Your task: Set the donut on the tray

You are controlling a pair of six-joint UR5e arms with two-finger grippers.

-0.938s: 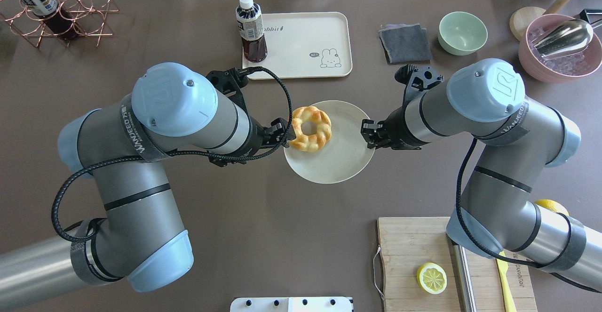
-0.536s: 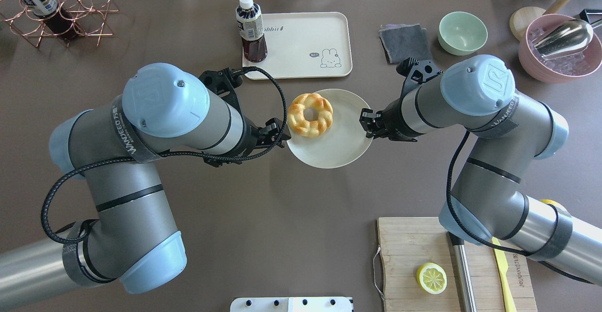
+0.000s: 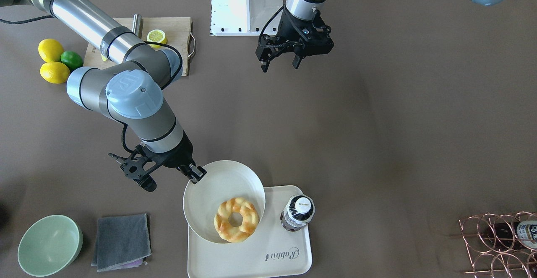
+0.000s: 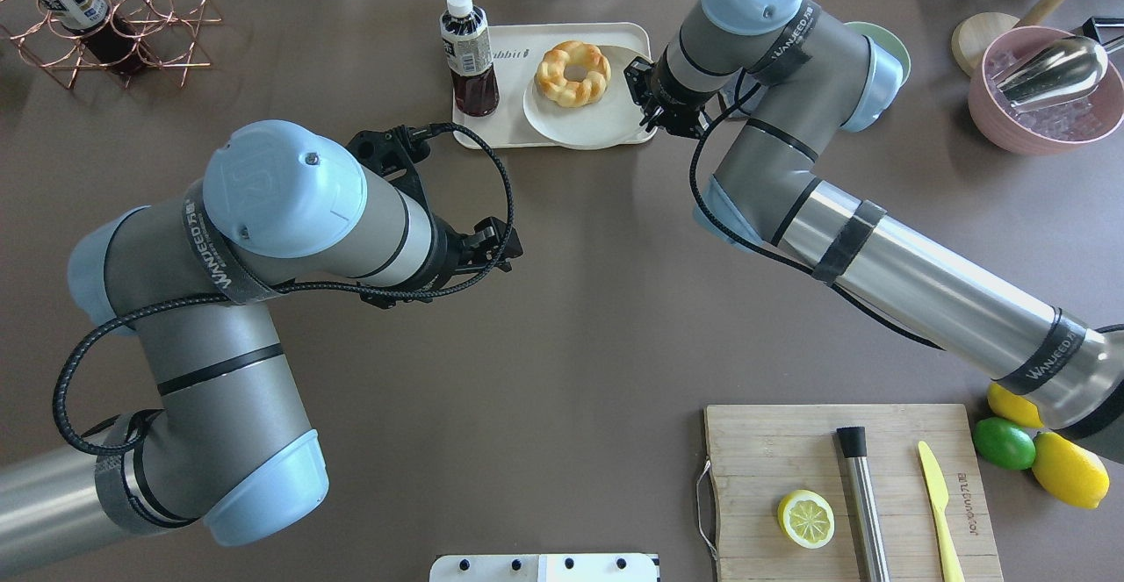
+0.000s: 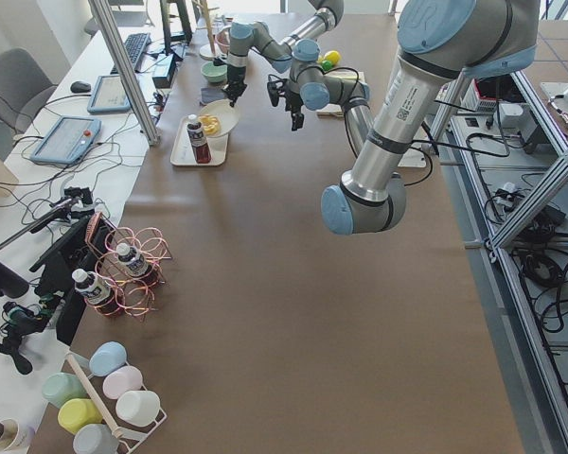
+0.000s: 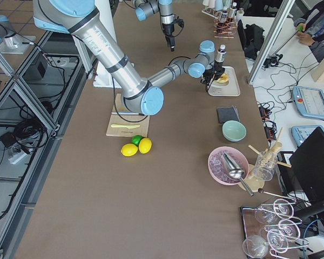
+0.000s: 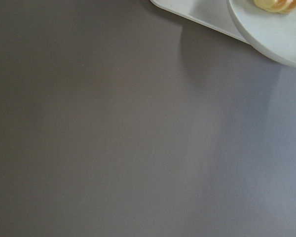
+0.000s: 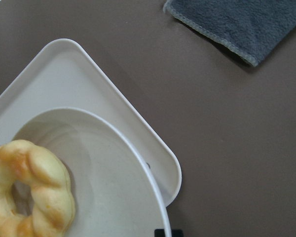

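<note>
The golden-brown twisted donut (image 4: 572,73) lies on a round white plate (image 4: 597,121) at its far-left edge. The plate is held tilted over the cream "Rabbit" tray (image 4: 632,38). My right gripper (image 4: 648,95) is shut on the plate's right rim. In the front view the donut (image 3: 236,220) sits at the plate's (image 3: 214,181) low rim above the tray (image 3: 272,248), with the right gripper (image 3: 196,176) on the rim. The right wrist view shows the donut (image 8: 29,187), the plate (image 8: 108,182) and the tray (image 8: 64,74). My left gripper (image 3: 280,65) is open and empty, well back from the tray.
A dark drink bottle (image 4: 468,53) stands on the tray's left end, close to the donut. A grey cloth (image 3: 121,240) and a green bowl (image 3: 49,244) lie right of the tray. A cutting board (image 4: 843,494) with a lemon half (image 4: 806,518) is near right.
The right arm has carried the plate with the donut from the table's middle to over the tray. The left gripper, earlier at the plate's left rim, is now apart from it and stays back.
</note>
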